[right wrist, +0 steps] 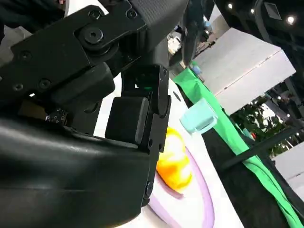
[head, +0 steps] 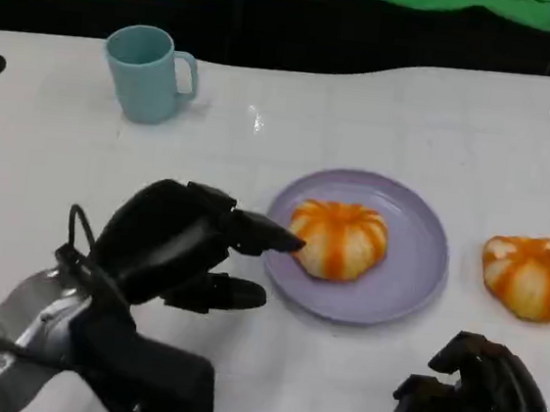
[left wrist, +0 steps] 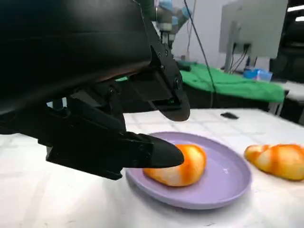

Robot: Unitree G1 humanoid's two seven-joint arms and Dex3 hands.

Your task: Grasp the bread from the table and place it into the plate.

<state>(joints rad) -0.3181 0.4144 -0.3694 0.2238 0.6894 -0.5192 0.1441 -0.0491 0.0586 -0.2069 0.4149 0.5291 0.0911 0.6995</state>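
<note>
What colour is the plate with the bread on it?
The plate is light purple; the head view shows it best.

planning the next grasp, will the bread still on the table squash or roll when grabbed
The bread looks puffy and domed, so it is probably soft, light and dents under a firm grip. Its flat underside rests on the table, so it is unlikely to roll.

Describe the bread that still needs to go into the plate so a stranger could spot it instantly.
Start at the purple plate in the middle of the white table. Beside it, toward the robot's right, a round orange-striped bread lies directly on the tabletop. Its look-alike, the other bread, already lies in the plate.
</note>
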